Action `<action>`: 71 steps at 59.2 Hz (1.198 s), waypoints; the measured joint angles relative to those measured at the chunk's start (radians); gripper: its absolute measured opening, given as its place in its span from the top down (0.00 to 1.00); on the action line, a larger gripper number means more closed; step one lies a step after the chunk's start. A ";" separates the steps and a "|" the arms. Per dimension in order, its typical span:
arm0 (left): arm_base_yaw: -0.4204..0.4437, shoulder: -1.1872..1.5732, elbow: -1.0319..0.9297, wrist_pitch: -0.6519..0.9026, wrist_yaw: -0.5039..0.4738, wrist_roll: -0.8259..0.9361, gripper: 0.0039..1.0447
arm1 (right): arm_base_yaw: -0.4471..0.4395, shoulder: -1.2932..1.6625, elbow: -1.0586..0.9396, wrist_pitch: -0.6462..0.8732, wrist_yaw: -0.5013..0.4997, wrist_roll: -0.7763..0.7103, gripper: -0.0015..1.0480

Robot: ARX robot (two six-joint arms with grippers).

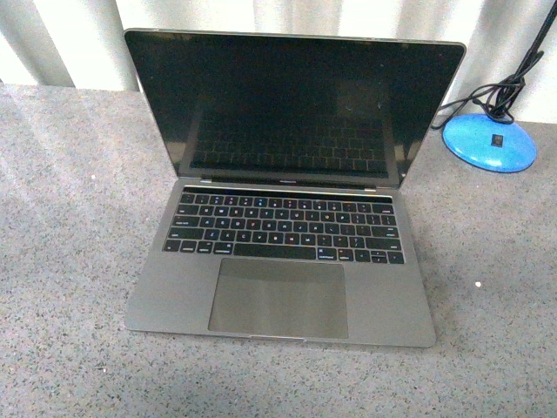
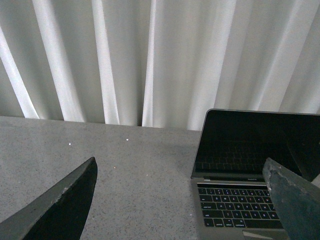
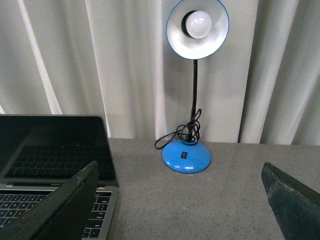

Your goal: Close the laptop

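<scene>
The laptop [image 1: 283, 261] stands open on the grey speckled table [image 1: 70, 261], space-grey with black keys, a large trackpad and a dark screen [image 1: 291, 104] tilted back. Neither gripper shows in the front view. My left gripper [image 2: 180, 195] is open and empty, with bare table between its fingers and the laptop [image 2: 235, 205] by one finger. My right gripper [image 3: 180, 195] is open and empty, with one finger in front of the laptop's edge [image 3: 50, 150].
A blue desk lamp [image 3: 187, 156] with a black cable stands on the table beside the laptop; its base [image 1: 489, 142] shows at the back right in the front view. White curtains [image 2: 150, 55] hang behind the table.
</scene>
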 joint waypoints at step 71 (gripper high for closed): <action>-0.121 0.540 0.154 0.026 -0.662 -0.459 0.06 | -0.050 0.469 0.159 -0.080 -0.346 -0.287 0.10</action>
